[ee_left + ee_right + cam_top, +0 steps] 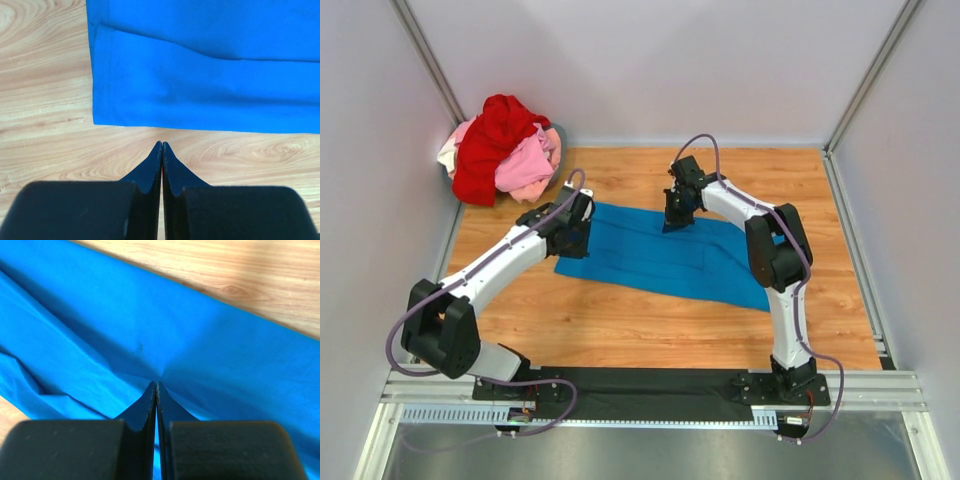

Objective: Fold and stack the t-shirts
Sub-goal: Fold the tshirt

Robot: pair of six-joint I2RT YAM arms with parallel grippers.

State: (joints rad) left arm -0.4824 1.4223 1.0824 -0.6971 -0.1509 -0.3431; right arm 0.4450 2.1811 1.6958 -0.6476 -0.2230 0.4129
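Blue t-shirt [660, 255], one: right gripper [157, 385], wrist angled down, is shut on nothing just over its cloth; left gripper [161, 145], closed empty, sits just short of its edge. Three heaped t-shirts [500, 150] lie beyond the left jaws.

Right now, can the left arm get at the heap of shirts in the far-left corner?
Probably yes: bare table lies between the left fingers and the heap, and they are shut on nothing, just off the blue t-shirt.

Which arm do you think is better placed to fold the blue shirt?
Probably the right arm: its jaws are shut, empty, right at the blue shirt, while the left arm has shut jaws over the table, short of the cloth.
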